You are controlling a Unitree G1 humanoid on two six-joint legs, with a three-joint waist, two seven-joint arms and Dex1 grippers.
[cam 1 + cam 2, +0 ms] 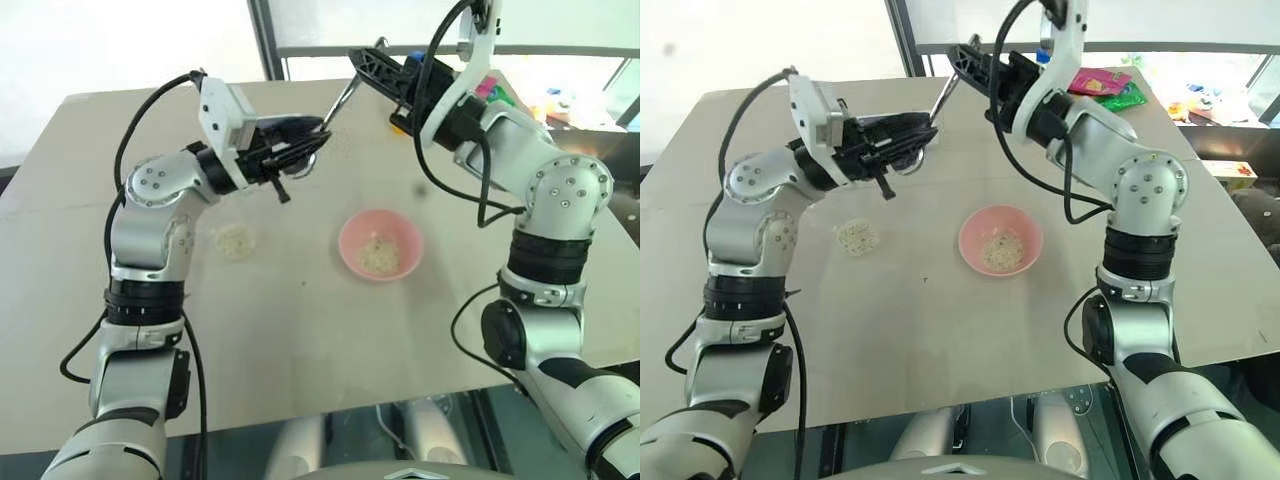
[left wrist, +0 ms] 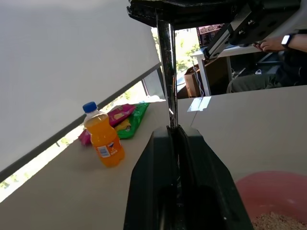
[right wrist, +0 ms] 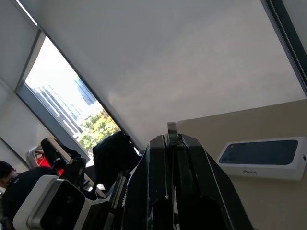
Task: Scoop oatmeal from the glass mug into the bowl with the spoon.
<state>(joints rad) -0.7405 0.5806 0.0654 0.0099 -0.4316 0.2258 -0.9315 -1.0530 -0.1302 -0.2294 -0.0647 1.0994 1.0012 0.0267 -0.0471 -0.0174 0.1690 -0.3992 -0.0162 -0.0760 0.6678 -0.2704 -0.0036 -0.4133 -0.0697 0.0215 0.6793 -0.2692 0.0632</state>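
Handover of spoon (image 1: 341, 103) in mid-air above table (image 1: 300, 340): right gripper (image 1: 362, 58) clamped on upper handle, left gripper (image 1: 312, 140) jaws close around lower end, release not confirmed. Glass mug (image 1: 235, 240) with oatmeal (image 1: 235, 241) below left arm; bowl (image 1: 380, 244) near centre, some flakes inside. Confirm firm right-hand grip before parting left jaws fully; withdraw left gripper straight, without twisting spoon

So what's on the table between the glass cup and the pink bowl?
Nothing. In the left eye view, bare tan table runs from the glass mug to the bowl.
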